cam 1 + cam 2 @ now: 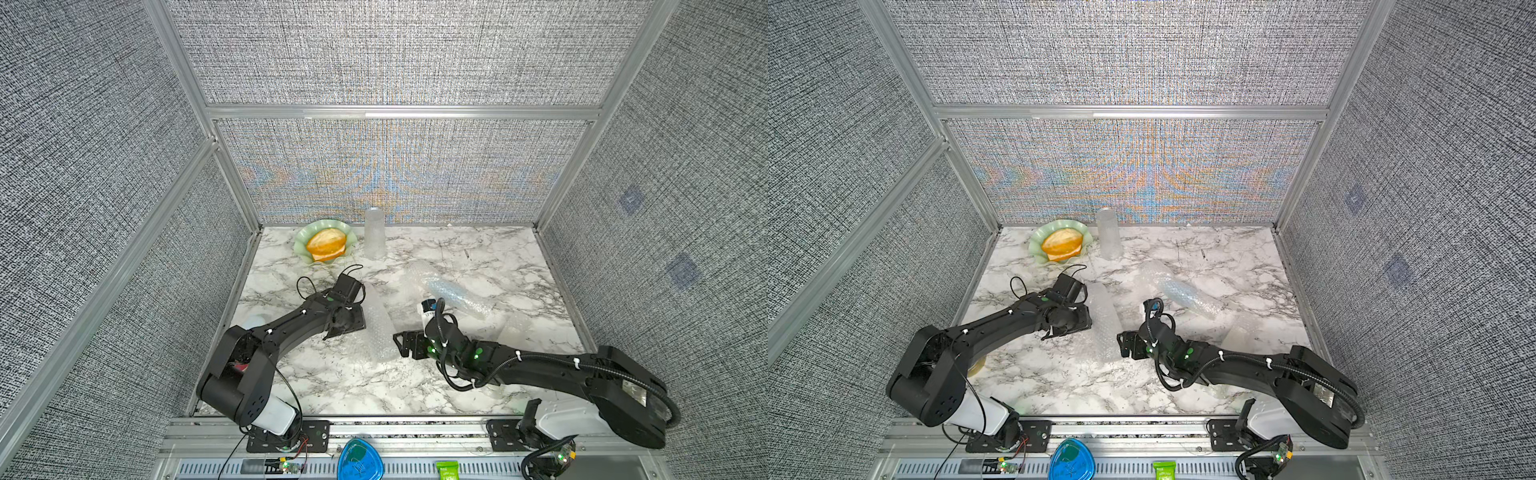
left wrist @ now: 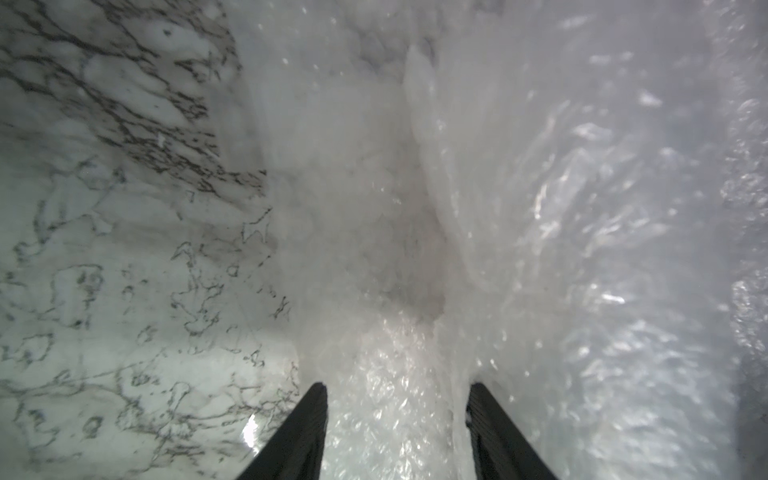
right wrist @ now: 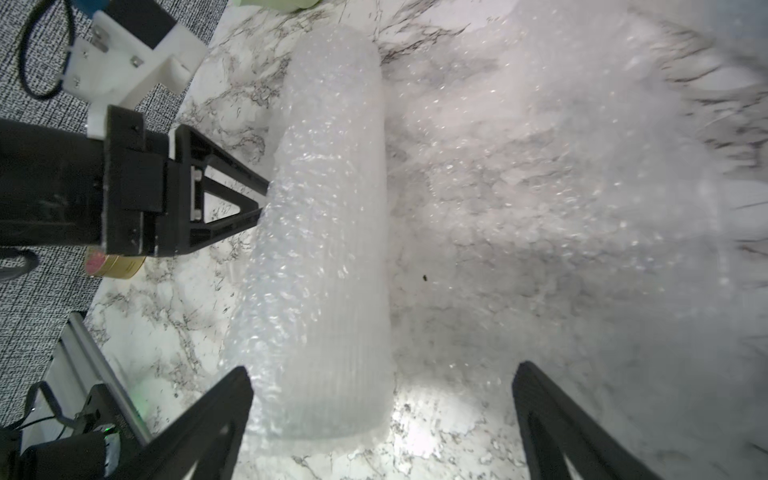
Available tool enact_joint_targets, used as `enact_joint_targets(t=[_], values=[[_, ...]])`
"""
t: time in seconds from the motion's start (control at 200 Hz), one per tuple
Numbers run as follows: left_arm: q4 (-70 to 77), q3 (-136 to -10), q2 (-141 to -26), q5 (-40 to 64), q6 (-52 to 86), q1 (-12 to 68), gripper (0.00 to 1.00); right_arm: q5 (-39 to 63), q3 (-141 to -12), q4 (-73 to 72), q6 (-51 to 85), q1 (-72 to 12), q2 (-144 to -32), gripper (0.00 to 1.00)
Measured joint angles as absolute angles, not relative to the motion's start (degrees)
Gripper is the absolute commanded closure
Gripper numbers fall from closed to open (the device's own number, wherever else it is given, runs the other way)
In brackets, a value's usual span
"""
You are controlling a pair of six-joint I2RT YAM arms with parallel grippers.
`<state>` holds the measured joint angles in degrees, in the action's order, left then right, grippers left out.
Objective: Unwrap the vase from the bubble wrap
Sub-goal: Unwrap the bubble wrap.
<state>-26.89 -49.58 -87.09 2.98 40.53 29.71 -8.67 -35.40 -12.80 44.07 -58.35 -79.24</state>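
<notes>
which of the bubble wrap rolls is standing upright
The bubble wrap roll at the back wall, right beside the green dish, stands on end. The roll between the two grippers and the bundle farther right both lie flat on the table.

Grey woven fabric panels (image 1: 395, 54) in aluminium framing (image 1: 399, 112) enclose the cell on three sides. The floor is a white marble-pattern tabletop (image 1: 345, 382) with dark veins. A slotted aluminium rail (image 1: 415, 432) runs along its near edge. Lighting is even, with a bright glare patch on the marble (image 3: 419, 419).
</notes>
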Motion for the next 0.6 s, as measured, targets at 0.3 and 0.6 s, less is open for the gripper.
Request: enact_joint_targets(t=[0.3, 0.6], values=[[-26.72, -48.95, -87.02, 3.68, 40.51, 28.77, 0.44, -7.7, -37.85, -16.8, 44.45, -60.93, -85.78, 0.07], [-28.14, -52.25, -85.47, 4.36, 40.47, 28.38, 0.43, -10.7, -40.16, -16.99, 43.86, -63.51, -88.47, 0.13]])
